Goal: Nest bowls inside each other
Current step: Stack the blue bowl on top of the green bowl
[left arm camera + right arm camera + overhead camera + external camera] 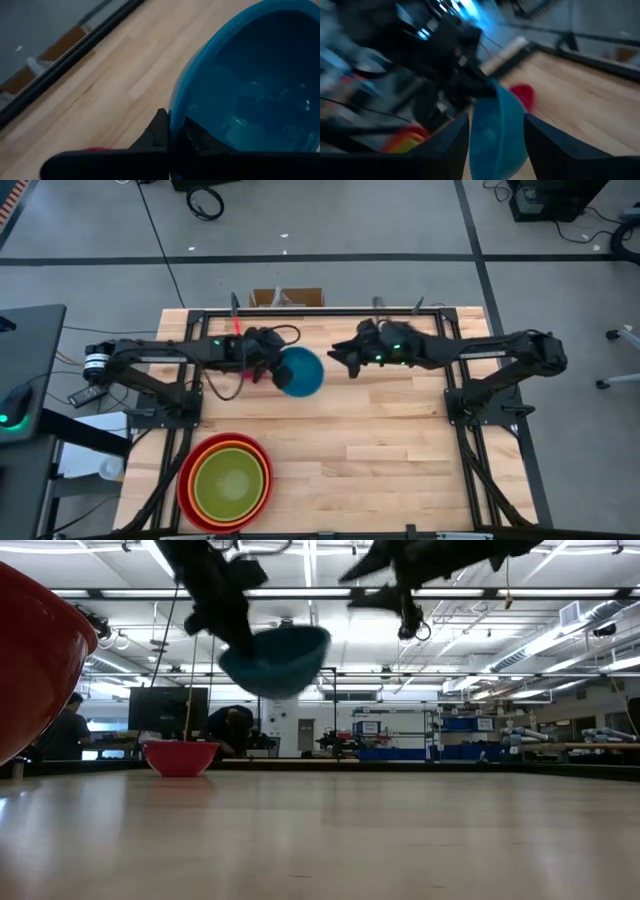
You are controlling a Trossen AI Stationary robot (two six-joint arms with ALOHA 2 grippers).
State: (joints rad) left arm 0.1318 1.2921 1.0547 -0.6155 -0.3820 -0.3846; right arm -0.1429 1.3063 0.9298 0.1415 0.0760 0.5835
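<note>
A blue bowl [302, 372] hangs in the air over the far middle of the table, with my left gripper [272, 372] shut on its left side. My right gripper [340, 360] stands open just right of the bowl. In its wrist view its fingers frame the bowl [497, 130] without touching it. At the near left, a green bowl [232, 482] sits nested in an orange one, and that in a red one [188, 480]. A small red bowl [181, 756] rests on its base at the far left. My left gripper pinches the blue bowl's rim [176, 107] on the side toward the table's left, one finger outside the wall [160, 125] and one inside [200, 137]. The fingers come from the left, slanting down. The bowl [275, 660] hangs clear of the table, mouth up and slightly tilted.
The nested stack fills the near left corner, its red wall [30, 650] close to the low camera. Black frame rails [320, 312] run along the far edge and down both sides. Bare wood [400, 460] lies in the middle and near right.
</note>
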